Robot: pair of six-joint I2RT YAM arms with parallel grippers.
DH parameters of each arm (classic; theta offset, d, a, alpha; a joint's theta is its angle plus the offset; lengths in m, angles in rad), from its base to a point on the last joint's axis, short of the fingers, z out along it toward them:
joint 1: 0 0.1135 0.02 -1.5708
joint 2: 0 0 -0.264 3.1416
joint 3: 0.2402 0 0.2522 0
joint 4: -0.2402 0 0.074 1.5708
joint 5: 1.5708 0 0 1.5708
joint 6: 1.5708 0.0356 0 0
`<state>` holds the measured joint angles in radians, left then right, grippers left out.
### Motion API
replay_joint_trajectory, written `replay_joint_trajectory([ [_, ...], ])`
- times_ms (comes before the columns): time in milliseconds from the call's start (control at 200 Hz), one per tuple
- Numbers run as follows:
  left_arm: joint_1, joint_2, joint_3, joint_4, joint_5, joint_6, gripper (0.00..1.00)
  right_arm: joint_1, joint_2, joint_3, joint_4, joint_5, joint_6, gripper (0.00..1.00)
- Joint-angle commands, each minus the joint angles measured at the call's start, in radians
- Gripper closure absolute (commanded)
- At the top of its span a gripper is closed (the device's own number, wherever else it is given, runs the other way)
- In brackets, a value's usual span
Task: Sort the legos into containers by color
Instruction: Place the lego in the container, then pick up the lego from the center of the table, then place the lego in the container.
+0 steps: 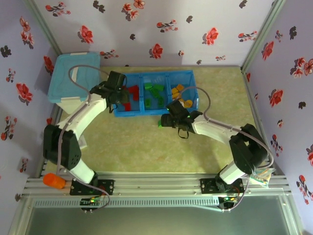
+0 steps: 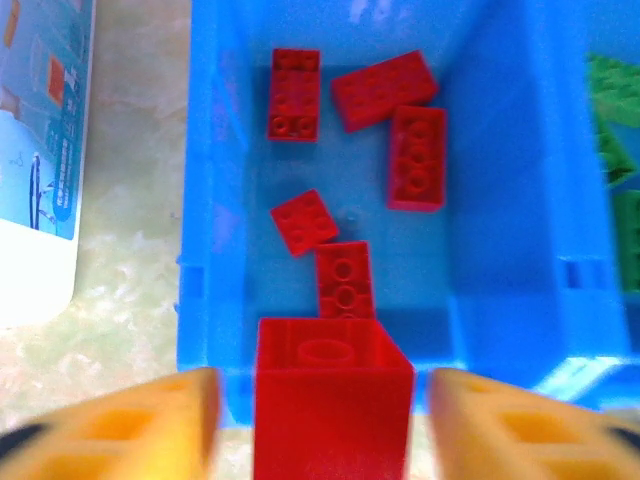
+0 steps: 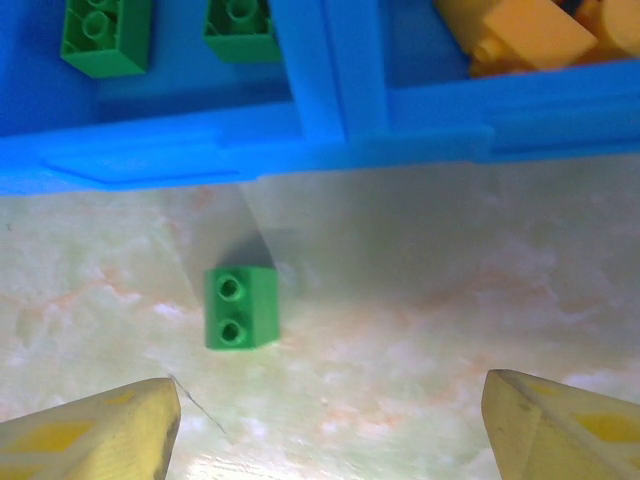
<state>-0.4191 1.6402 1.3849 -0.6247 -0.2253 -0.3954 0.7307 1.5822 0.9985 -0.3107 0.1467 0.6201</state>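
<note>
The blue three-bin tray [image 1: 156, 73] lies at the back of the table, with red, green and yellow-orange legos in its left, middle and right bins. My left gripper [image 1: 121, 95] hovers over the left bin's near edge. It is open, and a red brick [image 2: 333, 400] sits between its fingers [image 2: 160, 425] with a gap on each side. Several red bricks [image 2: 385, 90] lie in the bin below. My right gripper [image 3: 330, 430] is open above the table, with a green two-stud brick [image 3: 241, 308] lying ahead and to its left, just in front of the tray wall [image 3: 300, 140].
A light-blue lidded box [image 1: 73, 76] stands at the back left beside the tray. Floral walls close in the table on three sides. An orange object [image 1: 54, 181] rests on the rail by the left arm's base. Green bricks [image 3: 105, 30] and yellow-orange bricks [image 3: 520, 35] lie in their bins.
</note>
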Motion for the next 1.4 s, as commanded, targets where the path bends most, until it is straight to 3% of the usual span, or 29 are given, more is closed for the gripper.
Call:
replay_joint_trajectory([
  [0, 0.008, 0.015, 0.077, -0.053, 0.004, 0.053, 0.05, 0.014, 0.058, 0.071, -0.017, -0.022, -0.032, 0.21],
  [295, -0.015, -0.336, -0.175, -0.003, 0.013, -0.03, 0.04, 0.05, 0.262, 0.208, -0.058, -0.004, -0.052, 0.28],
  [535, -0.02, -0.627, -0.429, -0.006, -0.007, -0.105, 0.04, 0.084, 0.398, 0.316, -0.13, 0.046, -0.061, 0.51],
  [750, -0.018, -0.709, -0.518, -0.028, -0.032, -0.133, 0.06, 0.124, 0.437, 0.395, -0.226, 0.12, -0.063, 0.78],
  [935, -0.017, -0.733, -0.555, -0.022, -0.06, -0.138, 0.06, 0.133, 0.352, 0.477, -0.288, 0.169, -0.111, 0.82],
  [1055, -0.017, -0.75, -0.592, -0.013, -0.071, -0.148, 0.07, 0.081, 0.357, 0.608, -0.328, 0.168, -0.169, 0.81],
  [1230, -0.017, -0.809, -0.634, 0.0, -0.116, -0.153, 0.06, -0.017, 0.525, 0.891, -0.41, 0.101, -0.248, 0.75],
  [1270, -0.016, -0.819, -0.639, 0.002, -0.135, -0.151, 0.06, -0.034, 0.569, 0.97, -0.443, 0.089, -0.262, 0.68],
  [1295, -0.015, -0.825, -0.642, 0.004, -0.149, -0.149, 0.05, -0.042, 0.596, 1.016, -0.466, 0.088, -0.272, 0.53],
  [1335, -0.015, -0.831, -0.645, 0.007, -0.173, -0.144, 0.05, -0.054, 0.632, 1.087, -0.492, 0.082, -0.291, 0.19],
  [1395, -0.015, -0.835, -0.648, 0.014, -0.212, -0.132, 0.04, -0.059, 0.649, 1.149, -0.523, 0.111, -0.303, 0.02],
])
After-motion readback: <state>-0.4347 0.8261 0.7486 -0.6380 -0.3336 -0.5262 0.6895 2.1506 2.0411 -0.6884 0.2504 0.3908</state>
